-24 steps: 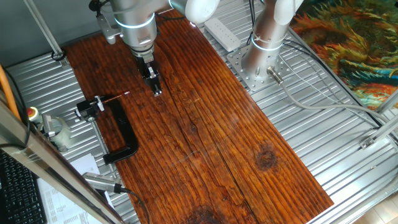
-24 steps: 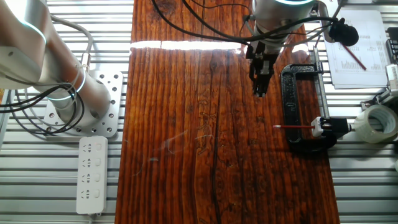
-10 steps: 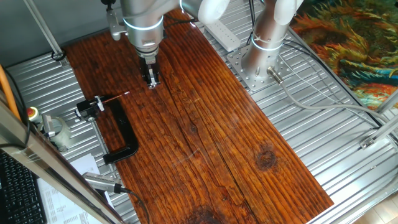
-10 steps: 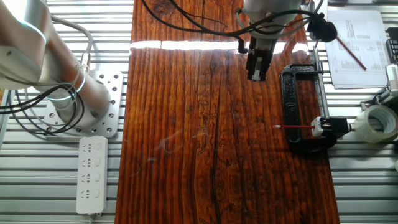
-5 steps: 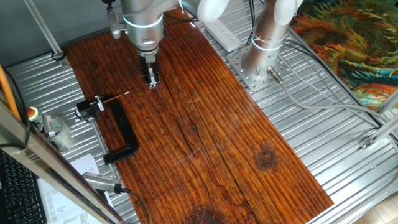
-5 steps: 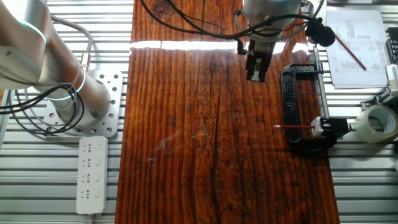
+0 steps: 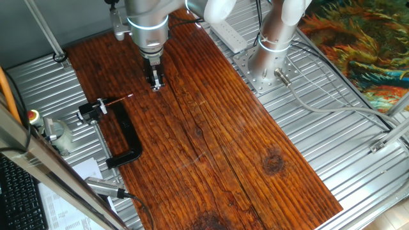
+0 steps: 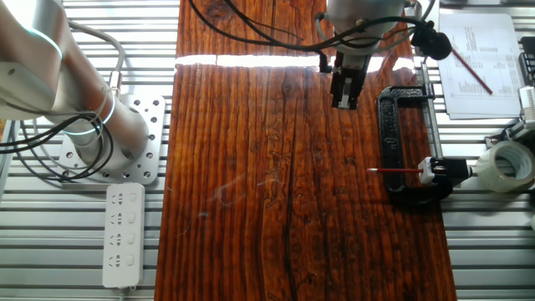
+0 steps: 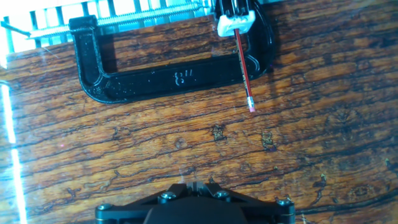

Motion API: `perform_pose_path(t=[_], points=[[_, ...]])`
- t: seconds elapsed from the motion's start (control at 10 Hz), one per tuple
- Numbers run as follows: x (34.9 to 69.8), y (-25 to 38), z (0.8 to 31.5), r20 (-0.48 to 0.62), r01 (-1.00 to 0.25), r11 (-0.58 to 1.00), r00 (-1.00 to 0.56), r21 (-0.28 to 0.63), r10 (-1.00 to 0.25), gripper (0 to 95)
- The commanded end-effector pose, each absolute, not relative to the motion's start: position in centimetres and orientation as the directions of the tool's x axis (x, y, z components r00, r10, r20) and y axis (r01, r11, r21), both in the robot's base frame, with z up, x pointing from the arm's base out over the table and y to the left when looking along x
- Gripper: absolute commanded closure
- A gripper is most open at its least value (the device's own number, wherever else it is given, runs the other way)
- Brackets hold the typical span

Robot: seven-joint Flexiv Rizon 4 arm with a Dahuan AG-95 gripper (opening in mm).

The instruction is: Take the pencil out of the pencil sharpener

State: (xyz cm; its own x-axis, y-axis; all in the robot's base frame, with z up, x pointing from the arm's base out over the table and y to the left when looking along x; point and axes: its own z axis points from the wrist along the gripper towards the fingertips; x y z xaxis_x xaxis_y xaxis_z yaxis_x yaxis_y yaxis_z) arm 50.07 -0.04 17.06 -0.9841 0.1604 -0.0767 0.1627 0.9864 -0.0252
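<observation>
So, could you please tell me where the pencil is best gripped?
Probably on the bare red shaft of the pencil near its free end, coming from above with the jaws across it. Its other end sits in the pencil sharpener, over the clamp.

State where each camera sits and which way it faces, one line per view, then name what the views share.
One fixed view: high, off a corner of the table, looking down along it; shows the arm and end effector.
The other fixed view: overhead, looking straight down; shows the arm base and the end effector.
Hand view: on the hand, facing the tabletop; only the hand's black lower edge shows.
Shared: all three show the pencil in the pencil sharpener, crossing the black clamp.
</observation>
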Motion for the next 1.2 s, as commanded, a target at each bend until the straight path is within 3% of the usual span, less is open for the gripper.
perform_pose_path(t=[0.1,0.5,1.2], points=[[50.08,-0.02,17.10,-0.071,0.147,0.989,-0.987,-0.026,0.144,95.0],[50.31,0.10,17.24,-0.066,0.067,0.997,-0.996,-0.033,0.065,95.0],[50.67,0.31,17.49,-0.052,0.041,0.998,-0.998,-0.037,0.039,95.0]])
